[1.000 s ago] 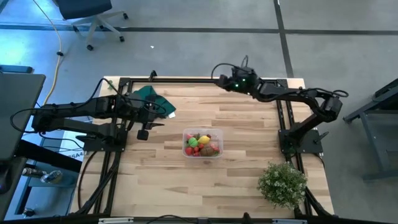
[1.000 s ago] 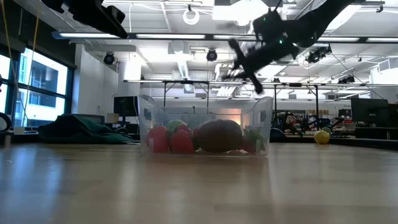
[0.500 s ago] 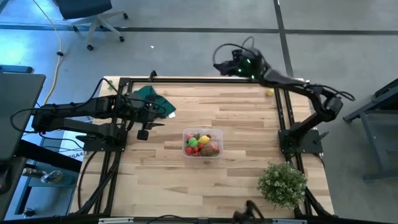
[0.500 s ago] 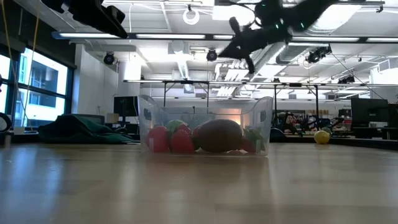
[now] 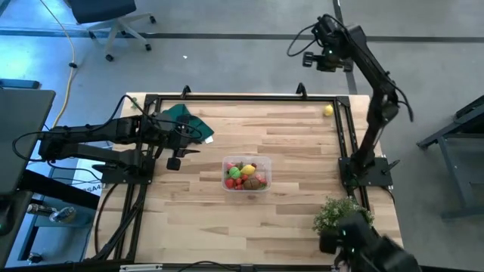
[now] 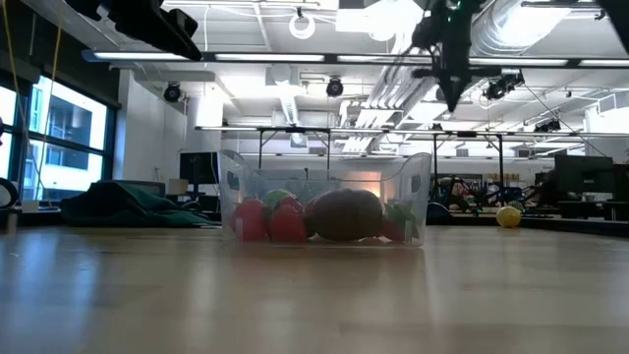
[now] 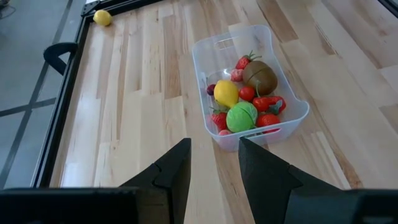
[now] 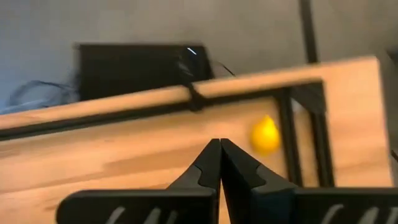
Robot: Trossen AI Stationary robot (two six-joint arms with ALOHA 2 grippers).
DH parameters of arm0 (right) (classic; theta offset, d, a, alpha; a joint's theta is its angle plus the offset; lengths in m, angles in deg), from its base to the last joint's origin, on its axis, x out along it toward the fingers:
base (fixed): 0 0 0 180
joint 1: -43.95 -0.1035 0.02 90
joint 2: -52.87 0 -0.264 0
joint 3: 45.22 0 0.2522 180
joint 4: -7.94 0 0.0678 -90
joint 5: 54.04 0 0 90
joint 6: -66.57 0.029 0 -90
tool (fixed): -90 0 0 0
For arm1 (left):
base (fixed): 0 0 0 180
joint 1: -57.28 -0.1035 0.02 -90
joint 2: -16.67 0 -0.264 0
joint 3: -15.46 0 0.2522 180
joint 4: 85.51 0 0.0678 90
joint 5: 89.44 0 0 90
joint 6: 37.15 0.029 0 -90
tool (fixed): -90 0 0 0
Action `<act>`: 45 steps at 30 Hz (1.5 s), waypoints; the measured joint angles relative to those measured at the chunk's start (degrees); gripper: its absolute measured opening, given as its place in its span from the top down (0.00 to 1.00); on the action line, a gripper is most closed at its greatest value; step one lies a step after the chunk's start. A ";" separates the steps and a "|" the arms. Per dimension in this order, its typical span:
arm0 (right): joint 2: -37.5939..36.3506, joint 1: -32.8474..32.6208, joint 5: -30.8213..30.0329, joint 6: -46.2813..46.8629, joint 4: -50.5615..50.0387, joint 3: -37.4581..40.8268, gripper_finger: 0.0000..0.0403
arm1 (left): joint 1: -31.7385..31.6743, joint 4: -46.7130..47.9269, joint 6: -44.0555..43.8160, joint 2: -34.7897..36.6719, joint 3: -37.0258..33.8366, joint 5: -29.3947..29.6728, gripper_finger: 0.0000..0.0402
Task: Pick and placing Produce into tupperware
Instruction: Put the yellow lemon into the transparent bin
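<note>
The clear tupperware (image 5: 246,175) (image 6: 324,202) (image 7: 249,87) stands on its base mid-table, with red, green, yellow and brown produce (image 7: 245,102) inside. One yellow produce piece (image 5: 328,110) (image 8: 265,134) (image 6: 508,216) (image 7: 102,17) lies on the table by the far right corner. My left gripper (image 7: 214,162) (image 5: 175,157) hovers open to the left of the tub, with nothing between its fingers. High over the far right corner, my right gripper (image 8: 219,149) (image 5: 318,57) (image 6: 452,84) is shut on nothing and points down.
A dark green cloth (image 5: 185,121) lies at the far left. A bushy pale-green plant (image 5: 344,221) stands at the near right corner. Black frame rails (image 5: 242,97) run along the table's far and side edges. Bare wood lies between the tub and the yellow piece.
My right gripper has risen and swung from above the table's far edge toward the far right corner. It has tipped from about level to pointing down and has stayed shut. The yellow piece, the tub and my left gripper have kept still.
</note>
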 joint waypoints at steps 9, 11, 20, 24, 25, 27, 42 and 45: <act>8.85 5.12 3.65 1.78 -2.76 1.78 1.00 | 0.00 0.00 0.00 0.00 0.00 -0.01 0.70; 8.88 4.88 5.59 2.33 -3.24 4.20 1.00 | 0.00 0.01 0.00 0.00 0.00 -0.01 0.70; 6.53 0.48 5.29 3.36 -3.13 16.74 1.00 | 0.00 0.00 -0.02 0.00 0.00 0.00 0.70; 6.77 0.49 3.82 4.86 -3.17 24.11 1.00 | 0.00 0.00 0.00 0.00 0.00 0.00 0.70; 6.75 0.64 2.87 5.15 -3.27 25.63 1.00 | 0.01 0.00 0.00 0.00 0.00 -0.01 0.70; 6.75 1.08 0.77 5.37 -3.15 28.29 1.00 | 0.01 0.00 0.00 0.00 0.00 -0.02 0.70; 6.75 3.65 -3.18 6.96 3.31 32.16 1.00 | 0.00 0.00 -0.02 0.00 0.00 -0.02 0.70; 6.73 3.73 -3.25 7.04 3.56 32.20 1.00 | 0.00 0.00 0.00 0.00 0.00 0.00 0.70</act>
